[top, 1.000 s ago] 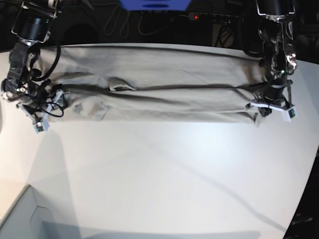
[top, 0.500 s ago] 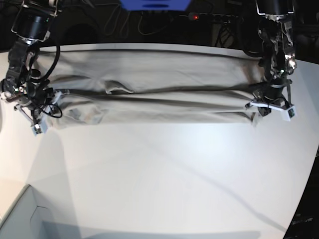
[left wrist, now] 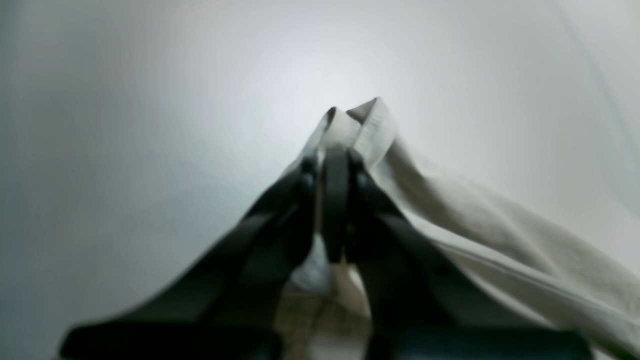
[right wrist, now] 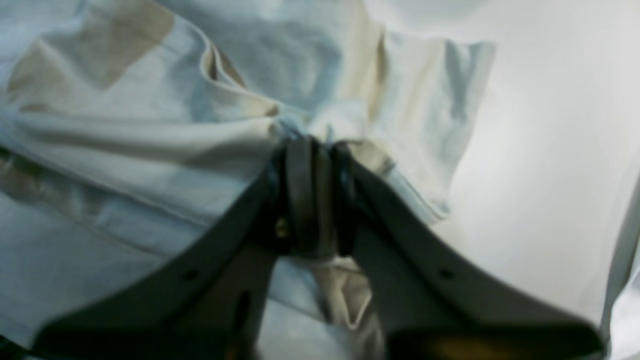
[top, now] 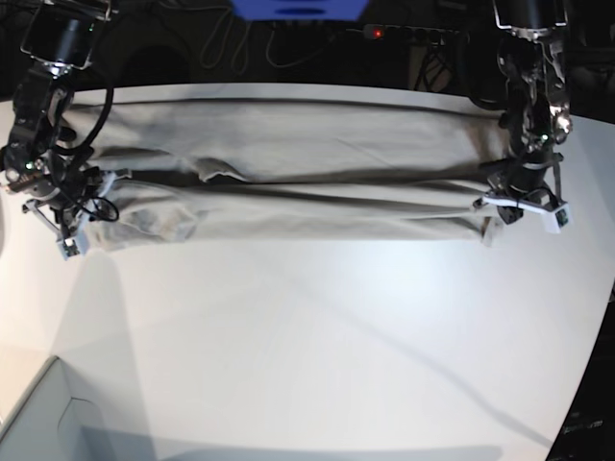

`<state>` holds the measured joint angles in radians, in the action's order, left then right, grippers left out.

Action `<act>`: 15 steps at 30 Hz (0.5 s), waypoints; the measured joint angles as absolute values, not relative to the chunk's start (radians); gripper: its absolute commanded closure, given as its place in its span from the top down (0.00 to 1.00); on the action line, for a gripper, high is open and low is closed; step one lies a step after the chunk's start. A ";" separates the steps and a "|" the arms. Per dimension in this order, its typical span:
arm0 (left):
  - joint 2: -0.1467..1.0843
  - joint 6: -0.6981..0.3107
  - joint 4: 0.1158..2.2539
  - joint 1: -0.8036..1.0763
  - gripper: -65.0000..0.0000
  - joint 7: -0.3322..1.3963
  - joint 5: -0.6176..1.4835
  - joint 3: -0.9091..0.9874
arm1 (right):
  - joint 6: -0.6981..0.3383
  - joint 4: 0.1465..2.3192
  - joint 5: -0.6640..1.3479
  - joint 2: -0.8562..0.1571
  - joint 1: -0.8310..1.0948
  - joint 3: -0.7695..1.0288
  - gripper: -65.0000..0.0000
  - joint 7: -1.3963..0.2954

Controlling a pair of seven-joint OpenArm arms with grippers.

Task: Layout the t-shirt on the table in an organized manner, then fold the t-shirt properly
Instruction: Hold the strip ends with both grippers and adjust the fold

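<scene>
The light grey-beige t-shirt (top: 307,144) lies stretched into a long band across the far part of the white table (top: 307,336), folded lengthwise with a dark crease along its middle. My left gripper (top: 494,219) is at the band's right end, shut on the t-shirt's hem (left wrist: 367,127); the left wrist view shows its fingers (left wrist: 334,200) pressed together on the cloth. My right gripper (top: 96,204) is at the band's left end. In the right wrist view its fingers (right wrist: 305,200) pinch a bunched fold of the t-shirt (right wrist: 150,150).
A pale box corner (top: 38,423) sits at the near left. Cables and a blue object (top: 298,8) run along the dark back. The table's curved edge (top: 603,317) drops off at the right. Bare white tabletop (top: 307,365) spreads in front of the shirt.
My right gripper has gone from open to shut on the shirt's left end and shifted slightly. The near fold looks much the same and the small collar flap is still raised. The left arm has held still.
</scene>
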<state>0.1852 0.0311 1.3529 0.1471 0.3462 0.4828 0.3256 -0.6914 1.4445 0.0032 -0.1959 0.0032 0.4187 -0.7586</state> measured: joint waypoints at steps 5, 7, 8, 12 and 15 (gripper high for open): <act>0.185 0.031 1.353 0.149 0.00 0.344 0.483 0.326 | -0.691 1.447 0.003 -0.197 0.003 0.421 0.33 -0.776; 0.185 0.031 1.353 0.150 0.00 0.343 0.483 0.326 | -0.691 1.448 0.004 -0.199 0.003 0.429 0.42 -0.810; 0.185 0.031 1.353 0.150 0.00 0.343 0.483 0.326 | -0.691 1.454 0.008 -0.197 0.000 0.453 0.45 -0.828; 0.185 0.031 1.353 0.149 0.00 0.339 0.483 0.326 | -0.692 1.583 -0.013 -0.187 0.007 0.515 0.47 -0.844; 0.185 0.031 1.353 0.149 0.00 0.345 0.483 0.326 | -0.691 1.615 0.000 -0.176 0.012 0.437 0.47 -0.828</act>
<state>0.1848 0.0311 1.3529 0.1493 0.3450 0.4828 0.3256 -0.6914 1.6146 -0.0002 -0.1764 0.0124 0.4374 -0.8276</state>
